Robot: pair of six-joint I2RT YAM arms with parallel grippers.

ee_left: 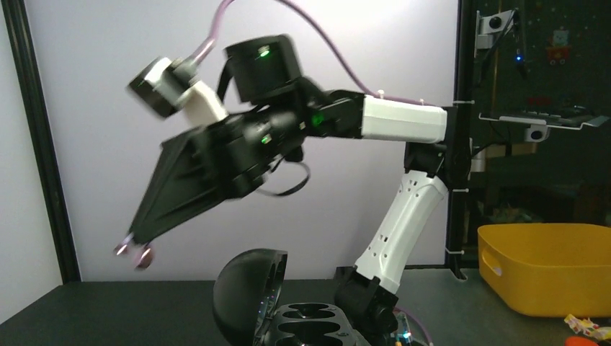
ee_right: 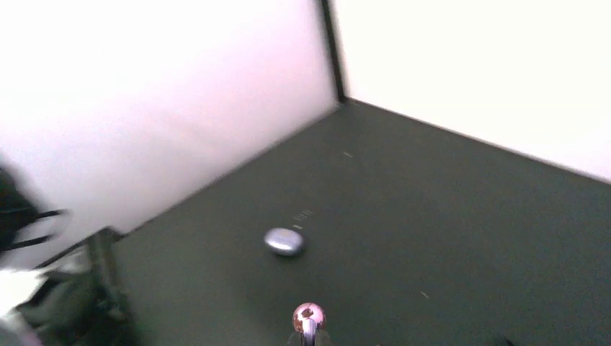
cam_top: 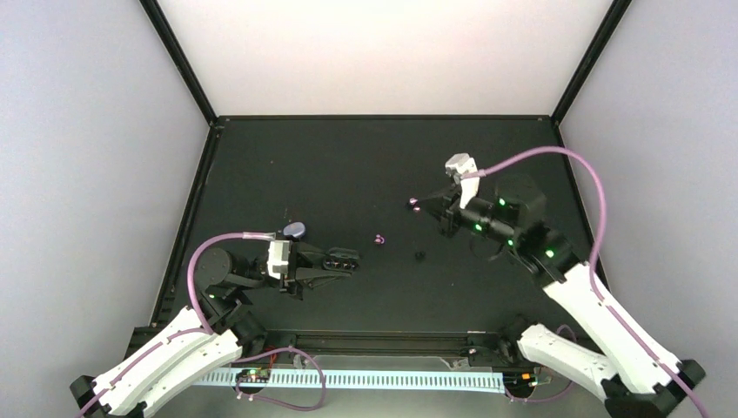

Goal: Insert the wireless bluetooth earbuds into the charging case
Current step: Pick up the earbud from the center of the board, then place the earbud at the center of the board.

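Lower left, the left gripper [cam_top: 336, 259] clenches an open black oval charging case [ee_left: 248, 295]; right of centre, the right gripper [cam_top: 420, 207] pinches a tiny purple-pink earbud [ee_right: 308, 316].

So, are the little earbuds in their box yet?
Not yet. Done: the black charging case is open, gripped by the left pincer, and its wells look empty. In hand: the right pincer holds one pink earbud up in the air. Left: putting it in, plus the purple bud and the black bud lying on the table.
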